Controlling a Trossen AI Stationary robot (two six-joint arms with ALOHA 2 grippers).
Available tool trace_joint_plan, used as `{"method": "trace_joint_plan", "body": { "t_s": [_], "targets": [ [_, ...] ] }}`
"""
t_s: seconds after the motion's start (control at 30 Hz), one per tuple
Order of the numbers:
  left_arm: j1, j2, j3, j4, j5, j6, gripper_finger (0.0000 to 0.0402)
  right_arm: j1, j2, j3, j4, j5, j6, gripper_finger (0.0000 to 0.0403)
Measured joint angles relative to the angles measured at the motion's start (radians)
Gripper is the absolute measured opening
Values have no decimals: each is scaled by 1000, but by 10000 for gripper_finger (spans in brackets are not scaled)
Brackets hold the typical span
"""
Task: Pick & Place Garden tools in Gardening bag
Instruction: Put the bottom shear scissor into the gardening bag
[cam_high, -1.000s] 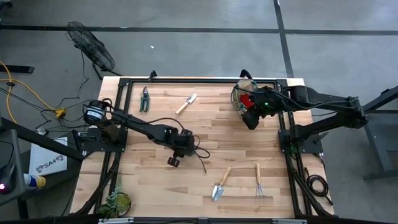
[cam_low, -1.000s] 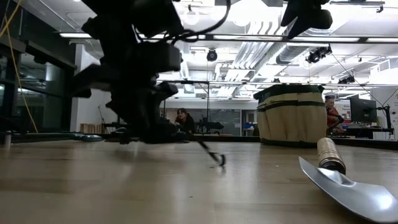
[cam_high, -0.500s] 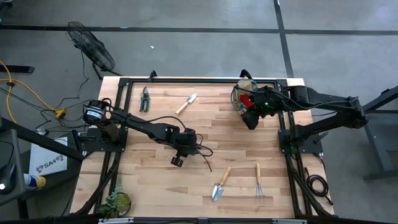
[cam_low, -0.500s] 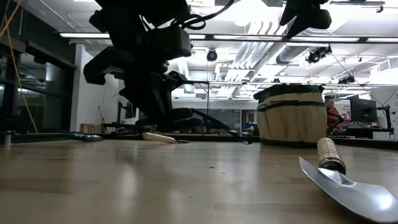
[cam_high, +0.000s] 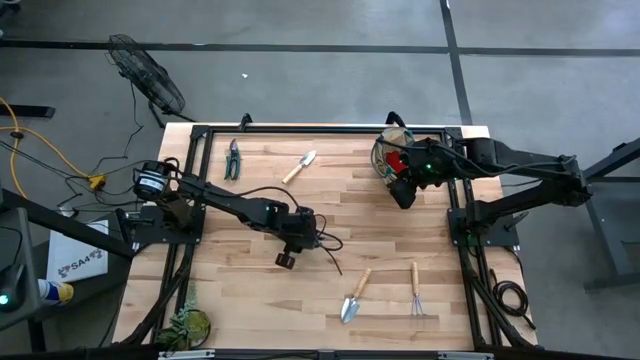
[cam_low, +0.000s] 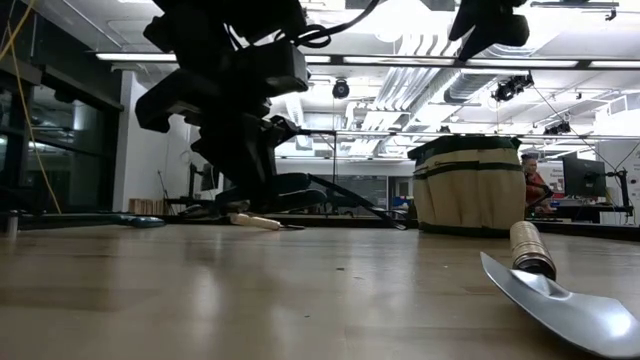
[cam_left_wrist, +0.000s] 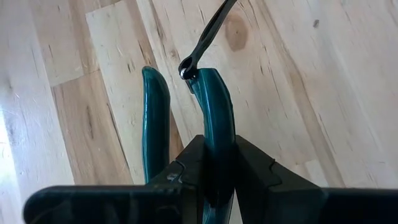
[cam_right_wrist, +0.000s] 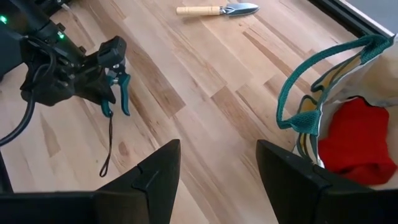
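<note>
High view: task partly done.
In bag (cam_high: 385, 158): red glove (cam_high: 397, 161).
Left pincer (cam_high: 290, 247): clamped on pruner (cam_left_wrist: 208, 118), mid-worktop.
Right pincer (cam_high: 404, 190): half open, empty, by bag.
Left out: pruner (cam_high: 232, 158), trowel (cam_high: 299, 166), trowel (cam_high: 354, 295), rake (cam_high: 416, 290).

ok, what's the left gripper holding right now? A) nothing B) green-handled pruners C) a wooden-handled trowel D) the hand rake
B: in the left wrist view the left gripper is shut on one teal-green handle of the pruners, with their dark cord trailing off; the right wrist view shows the same pruners lifted above the table.
</note>
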Motion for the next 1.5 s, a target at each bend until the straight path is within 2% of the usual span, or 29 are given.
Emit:
{"method": "trace_joint_plan", "body": {
  "t_s": [0.23, 0.43, 0.63, 1.3, 1.5],
  "targets": [
    [0, -1, 0, 6, 0, -15, 49, 6, 0, -5, 7, 1, -43, 201],
    [0, -1, 0, 7, -1, -27, 49, 37, 0, -73, 94, -3, -102, 201],
    [0, -1, 0, 10, -1, -45, 49, 75, 0, -154, 221, -3, -99, 201],
    [0, -1, 0, 13, -6, -80, 49, 175, 0, -334, 489, -4, -48, 201],
    [0, -1, 0, 13, -8, -93, 49, 188, -37, -389, 561, -4, -39, 201]
  ]
}}
